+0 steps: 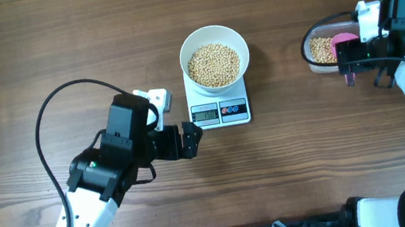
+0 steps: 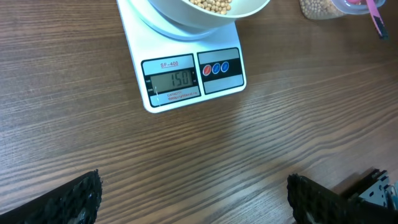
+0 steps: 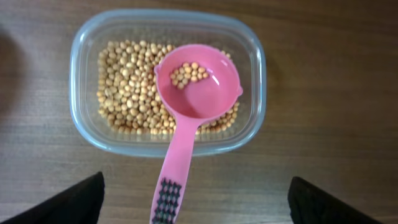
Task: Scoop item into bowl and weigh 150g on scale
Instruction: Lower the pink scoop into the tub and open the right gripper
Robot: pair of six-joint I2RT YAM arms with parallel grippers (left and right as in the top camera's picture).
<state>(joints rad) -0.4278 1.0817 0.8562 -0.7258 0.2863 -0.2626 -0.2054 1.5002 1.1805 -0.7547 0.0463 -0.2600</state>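
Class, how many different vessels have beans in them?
3: the white bowl on the scale, the clear tub at the far right, and the pink scoop lying in that tub, holding a few.

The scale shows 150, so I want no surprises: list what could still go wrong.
The open left gripper sits close to the scale's front; a nudge could shift the bowl and spoil the 150 reading.
The scoop lies loose in the tub, handle over the rim by the open right gripper; a bump could spill beans.
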